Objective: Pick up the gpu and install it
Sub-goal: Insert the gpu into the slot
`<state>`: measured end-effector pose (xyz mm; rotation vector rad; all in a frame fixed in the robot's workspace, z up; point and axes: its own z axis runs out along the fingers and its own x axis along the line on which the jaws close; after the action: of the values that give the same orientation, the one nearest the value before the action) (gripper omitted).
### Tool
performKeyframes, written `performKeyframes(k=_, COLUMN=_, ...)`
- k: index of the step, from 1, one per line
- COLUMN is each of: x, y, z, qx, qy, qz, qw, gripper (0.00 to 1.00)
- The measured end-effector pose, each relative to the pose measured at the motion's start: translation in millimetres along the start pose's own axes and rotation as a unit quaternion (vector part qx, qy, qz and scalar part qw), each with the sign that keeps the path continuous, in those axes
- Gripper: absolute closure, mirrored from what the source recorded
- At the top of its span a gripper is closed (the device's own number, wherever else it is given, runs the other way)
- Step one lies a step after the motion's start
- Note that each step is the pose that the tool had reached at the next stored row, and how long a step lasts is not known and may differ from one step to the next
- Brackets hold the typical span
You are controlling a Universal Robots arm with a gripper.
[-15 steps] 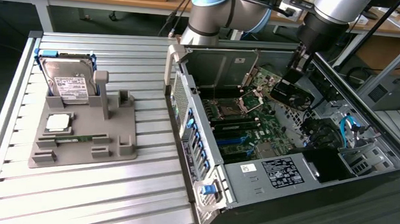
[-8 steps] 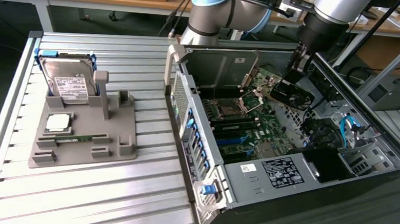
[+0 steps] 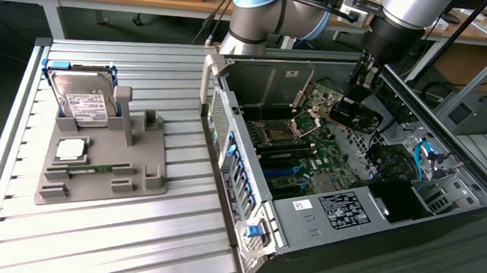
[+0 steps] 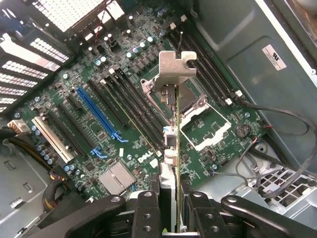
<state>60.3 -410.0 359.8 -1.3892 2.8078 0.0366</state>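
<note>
One pincer (image 4: 172,206) is pinching one gpu (image 4: 176,72) edge-on, jaws partly closed, over one open computer case (image 3: 250,174); one hard drive (image 3: 83,97) is standing on the table (image 3: 138,231).

Your silver-grey arm with the pale blue joint caps (image 3: 262,15) arches across the top of the exterior view, and its wrist section (image 3: 396,29) points steeply down. The black two-finger gripper (image 3: 353,95) hangs under it, fingers (image 4: 147,213) pinched onto the thin black-and-green gpu card (image 4: 177,144), gripped edge-on.
</note>
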Motion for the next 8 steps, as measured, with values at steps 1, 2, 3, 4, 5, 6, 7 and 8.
performKeyframes(k=1, x=0.0, y=0.0, z=0.0, qx=0.0, qy=0.0, qz=-0.002, qw=1.0, gripper=0.73)
performKeyframes(k=2, x=0.0, y=0.0, z=0.0, qx=-0.0001, qy=0.0001, qz=-0.004, qw=1.0, gripper=0.73)
performKeyframes(k=3, x=0.0, y=0.0, z=0.0, qx=-0.0002, qy=0.0001, qz=-0.007, qw=1.0, gripper=0.73)
performKeyframes(k=4, x=0.0, y=0.0, z=0.1, qx=-0.0002, qy=0.0001, qz=-0.01, qw=1.0, gripper=0.73)
performKeyframes(k=5, x=0.0, y=0.0, z=0.0, qx=-0.0002, qy=0.0002, qz=-0.012, qw=0.9999, gripper=0.73)
performKeyframes(k=6, x=0.0, y=0.0, z=0.1, qx=-0.0003, qy=0.0002, qz=-0.014, qw=0.9999, gripper=0.73)
performKeyframes(k=7, x=0.0, y=0.0, z=0.0, qx=-0.0003, qy=0.0003, qz=-0.017, qw=0.9999, gripper=0.73)
performKeyframes(k=8, x=0.0, y=0.0, z=0.1, qx=-0.0003, qy=0.0004, qz=-0.019, qw=0.9998, gripper=0.73)
